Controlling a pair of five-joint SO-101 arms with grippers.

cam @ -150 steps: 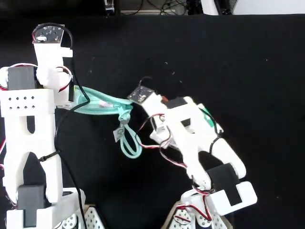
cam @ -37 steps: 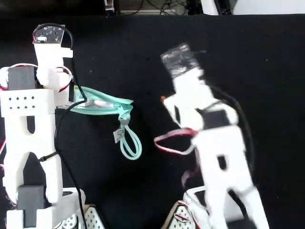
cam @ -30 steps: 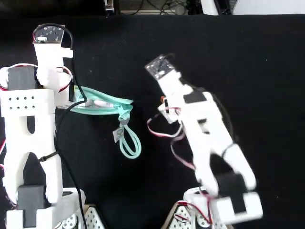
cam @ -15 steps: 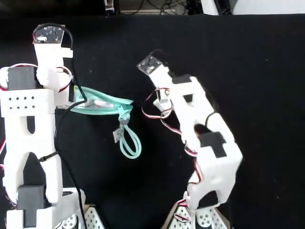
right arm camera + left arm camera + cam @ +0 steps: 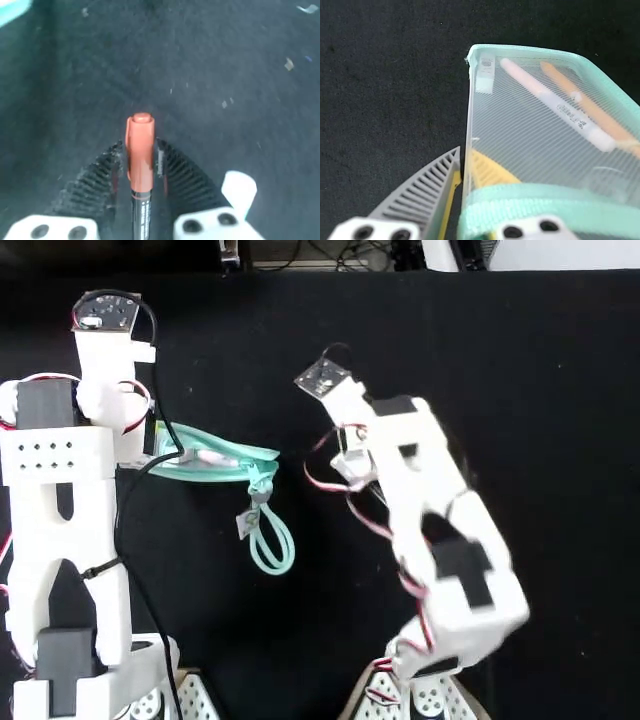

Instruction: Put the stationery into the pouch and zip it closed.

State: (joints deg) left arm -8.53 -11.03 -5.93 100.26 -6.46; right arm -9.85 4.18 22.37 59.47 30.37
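The right gripper pinches a red-orange marker, its cap poking past the fingertips, with open black table beyond. The left gripper is clamped on the edge of the pouch. A white pen inside carries print too small to read.
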